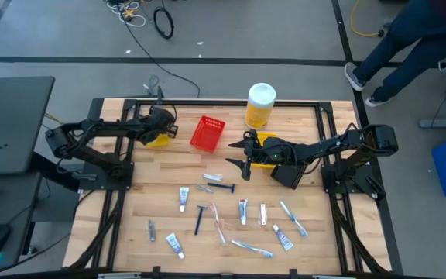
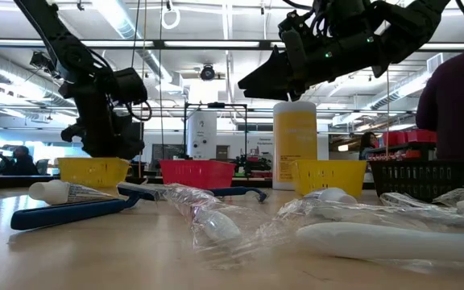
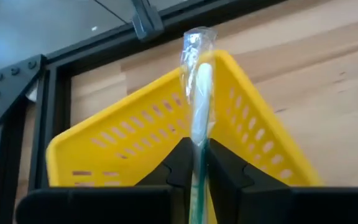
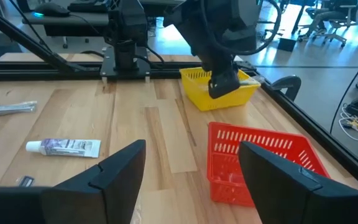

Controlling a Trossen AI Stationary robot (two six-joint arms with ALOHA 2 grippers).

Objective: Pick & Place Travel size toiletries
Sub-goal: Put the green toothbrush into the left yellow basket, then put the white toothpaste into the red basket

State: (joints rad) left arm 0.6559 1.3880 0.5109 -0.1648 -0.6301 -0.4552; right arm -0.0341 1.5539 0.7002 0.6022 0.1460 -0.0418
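Nearest the low camera, a wrapped toothbrush [image 2: 393, 240] lies along the table edge, with crinkled clear wrappers and a blue razor [image 2: 71, 213] just behind it. The left gripper [image 3: 194, 163] is clenched on a slim toothbrush in clear wrap [image 3: 197, 99], whose upper end rises between the two fingers [image 3: 179, 165]; directly below and beyond the fingertips sits the yellow bin [image 3: 135, 140], and the gripper hangs over it at the far left of the wooden table [image 1: 161, 232]. The right gripper [image 4: 191, 165] stands released, its fingers wide apart and holding nothing, raised above the table; just ahead of its fingertips is the red basket [image 4: 260, 158], and farther ahead the left arm over its yellow bin. A toothpaste tube [image 4: 64, 147] lies beside its left finger. The remaining toiletries [image 1: 223, 221] are scattered on the table's near half, below and between both grippers. Behind the right gripper stands a yellow bottle [image 1: 259, 106].
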